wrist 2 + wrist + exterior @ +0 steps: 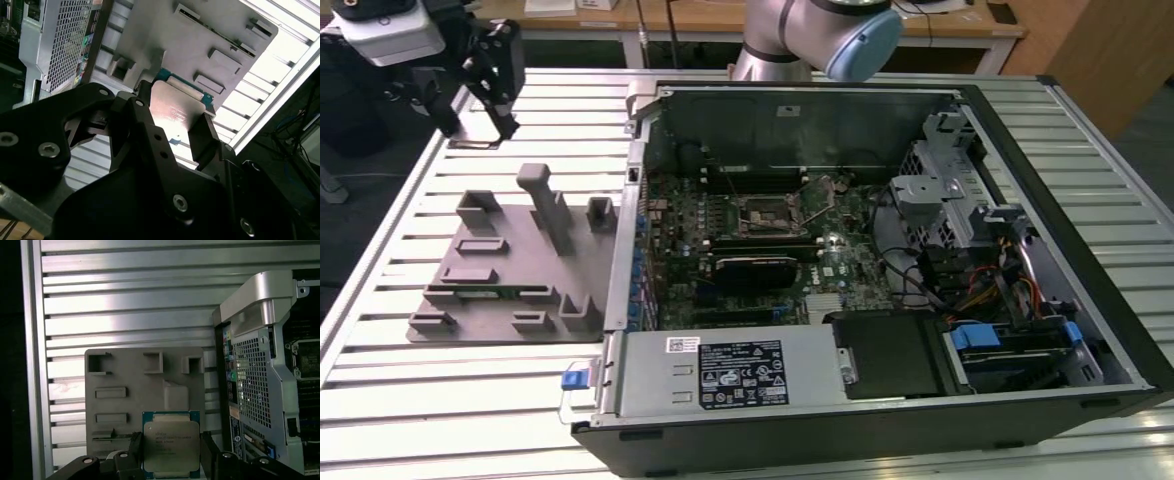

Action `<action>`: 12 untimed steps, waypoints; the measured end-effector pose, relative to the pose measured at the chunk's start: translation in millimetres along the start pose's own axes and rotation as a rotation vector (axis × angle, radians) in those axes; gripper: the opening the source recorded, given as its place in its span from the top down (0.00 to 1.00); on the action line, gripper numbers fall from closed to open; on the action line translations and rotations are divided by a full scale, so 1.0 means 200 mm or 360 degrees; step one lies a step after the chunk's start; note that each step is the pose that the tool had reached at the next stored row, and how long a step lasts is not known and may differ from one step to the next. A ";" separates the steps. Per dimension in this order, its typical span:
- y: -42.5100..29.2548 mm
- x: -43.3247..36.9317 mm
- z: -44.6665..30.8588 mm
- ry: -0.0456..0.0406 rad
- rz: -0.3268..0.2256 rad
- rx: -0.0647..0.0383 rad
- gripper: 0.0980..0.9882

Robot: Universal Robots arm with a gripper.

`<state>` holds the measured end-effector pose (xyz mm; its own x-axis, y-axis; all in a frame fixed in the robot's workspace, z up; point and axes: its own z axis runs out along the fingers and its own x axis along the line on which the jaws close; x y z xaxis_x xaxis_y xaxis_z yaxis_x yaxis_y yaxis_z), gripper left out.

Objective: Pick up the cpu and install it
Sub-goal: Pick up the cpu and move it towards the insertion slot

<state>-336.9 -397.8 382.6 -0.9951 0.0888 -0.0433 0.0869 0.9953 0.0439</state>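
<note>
Sitting pinched between the gripper's [171, 462] two black fingers [136, 455], the cpu [171, 445] has its shiny silver-grey top facing the first wrist view, with a thin blue-green rim showing round it. The jaws are closed only as far as the chip's width, one finger on each of two opposite edges, so it's a proper grip and not just resting there. In the second wrist view the cpu [175, 107] shows up as a bright flat plate with the same fingers either side.

Behind the chip in both wrist views lies the grey fixture plate [130, 400] with its raised blocks and slots, flat on the slatted metal table [125, 305]. The chip looks lifted off it.

In the exterior view the gripper [478, 120] hangs over the far corner of the table on the exterior view's left, beyond the fixture plate [507, 270] and well apart from the open computer case [854, 420]. Inside the case the motherboard's socket [767, 210] sits with its metal frame flipped up. The arm [827, 35] stands behind the case.
</note>
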 end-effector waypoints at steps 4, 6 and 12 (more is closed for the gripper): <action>0.003 -0.032 0.002 0.0000 0.0000 0.0000 0.50; 0.005 -0.052 0.002 0.0000 0.0000 0.0000 0.50; 0.011 -0.120 0.006 0.0000 0.0000 0.0000 0.50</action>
<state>-312.7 -397.8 382.6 -0.9951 0.0888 -0.0431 0.0869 0.9953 0.0438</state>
